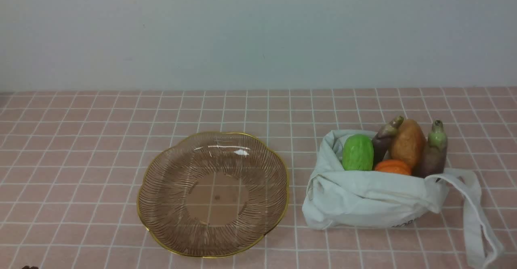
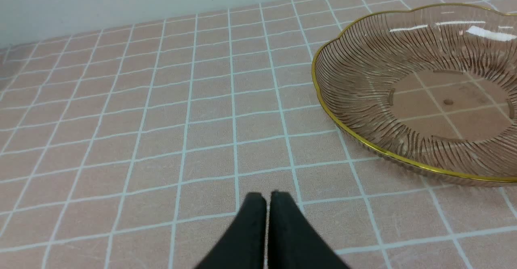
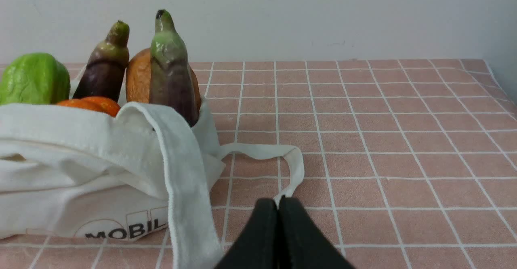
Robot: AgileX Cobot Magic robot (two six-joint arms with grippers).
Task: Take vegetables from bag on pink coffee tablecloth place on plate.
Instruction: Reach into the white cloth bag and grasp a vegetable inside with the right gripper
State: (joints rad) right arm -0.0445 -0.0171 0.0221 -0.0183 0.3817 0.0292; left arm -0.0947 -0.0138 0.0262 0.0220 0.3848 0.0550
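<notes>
The off-white bag (image 1: 363, 200) sits on the pink tablecloth (image 1: 80, 160) at the right. It holds a light green oval (image 1: 358, 152), two purple eggplants (image 1: 383, 139) (image 1: 434, 154), a tan potato (image 1: 408, 143) and an orange squash (image 1: 392, 167). The empty brownish glass plate (image 1: 169, 188) lies to its left. In the right wrist view my right gripper (image 3: 278, 199) is shut and empty, low over the cloth beside the bag (image 3: 80, 172) and its strap (image 3: 185, 188). In the left wrist view my left gripper (image 2: 267, 195) is shut and empty, short of the plate (image 2: 363, 79).
A pale wall runs behind the table. The bag's long strap (image 1: 478, 224) trails toward the front right. The tablecloth's right edge (image 3: 494, 81) shows in the right wrist view. A small dark part (image 1: 29, 267) shows at the front view's lower left edge.
</notes>
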